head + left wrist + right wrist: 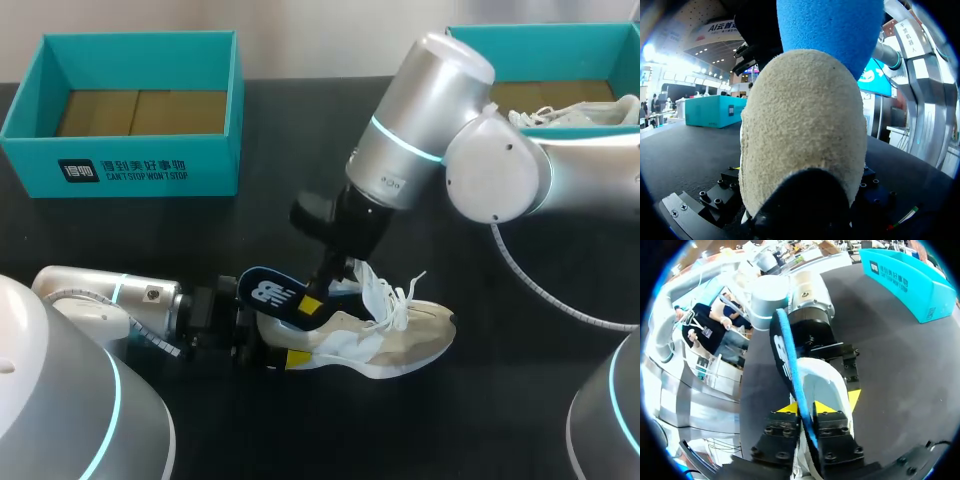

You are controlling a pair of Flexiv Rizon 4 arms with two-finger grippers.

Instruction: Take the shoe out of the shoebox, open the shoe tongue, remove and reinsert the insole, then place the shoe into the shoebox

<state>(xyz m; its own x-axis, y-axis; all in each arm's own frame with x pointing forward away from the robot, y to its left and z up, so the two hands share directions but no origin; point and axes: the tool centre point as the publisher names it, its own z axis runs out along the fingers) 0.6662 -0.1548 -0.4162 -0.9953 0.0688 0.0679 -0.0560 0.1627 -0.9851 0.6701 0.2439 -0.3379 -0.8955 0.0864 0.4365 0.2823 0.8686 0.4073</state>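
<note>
A beige and white shoe (385, 340) stands upright on the black table, toe to the right, laces loose. My left gripper (283, 341) has its wide-set fingers on both sides of the heel, and that beige heel (805, 140) fills the left wrist view. A dark blue insole (270, 293) with a white logo sticks out of the shoe's opening, up and to the left. My right gripper (318, 298) comes down from above and is shut on the insole's edge (792, 370); its yellow tips (805, 410) pinch the blue sheet. The blue insole (830, 25) rises over the heel.
A teal shoebox (130, 170) with a bare cardboard floor stands open at the back left. A second teal box (560, 40) at the back right holds a white shoe (580, 112), partly behind my right arm. A striped cable (540, 285) hangs from that arm.
</note>
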